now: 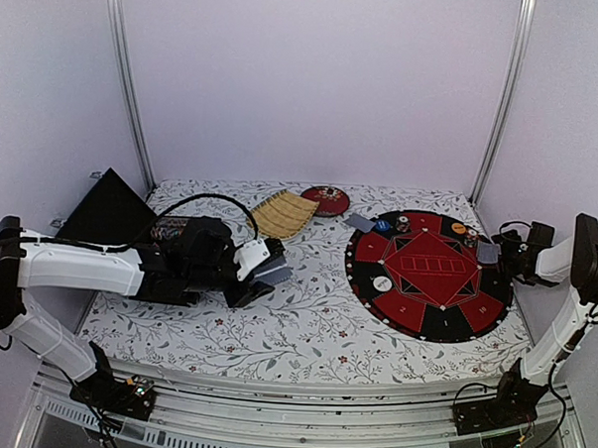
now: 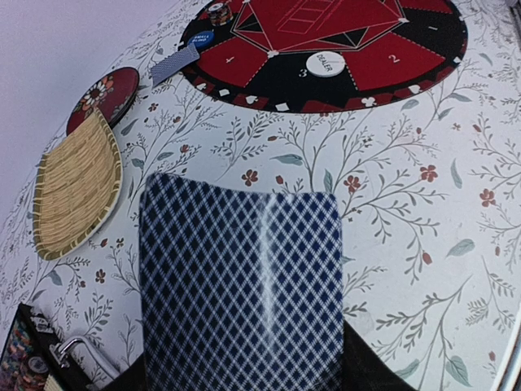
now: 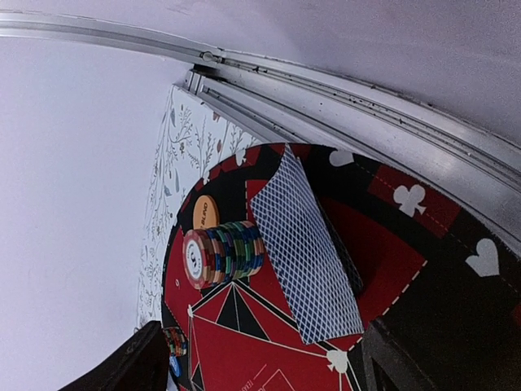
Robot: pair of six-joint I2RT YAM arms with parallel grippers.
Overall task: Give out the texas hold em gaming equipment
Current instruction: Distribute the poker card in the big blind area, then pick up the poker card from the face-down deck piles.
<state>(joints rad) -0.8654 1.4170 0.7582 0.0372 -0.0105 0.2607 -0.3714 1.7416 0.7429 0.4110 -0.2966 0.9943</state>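
Note:
My left gripper (image 1: 265, 272) hovers over the floral cloth left of centre, shut on the blue diamond-backed card deck (image 2: 240, 285), which hides its fingers. The round red and black poker mat (image 1: 426, 274) lies on the right. It carries the white dealer button (image 2: 326, 63), a blue blind chip (image 2: 201, 38), a card (image 2: 173, 65) at its far left rim and a small chip stack (image 2: 218, 12). At the mat's right edge my right gripper (image 3: 260, 362) stands open. Just ahead of it a face-down card (image 3: 305, 248) lies on the mat beside a mixed-colour chip stack (image 3: 224, 252) and an orange blind button (image 3: 206, 212).
The woven bamboo tray (image 1: 283, 213) and the round red lacquer dish (image 1: 327, 200) sit at the back centre. A black box (image 1: 106, 211) stands at the back left. Metal frame posts and white walls close in the table; a rail (image 3: 342, 90) runs by the mat's right edge.

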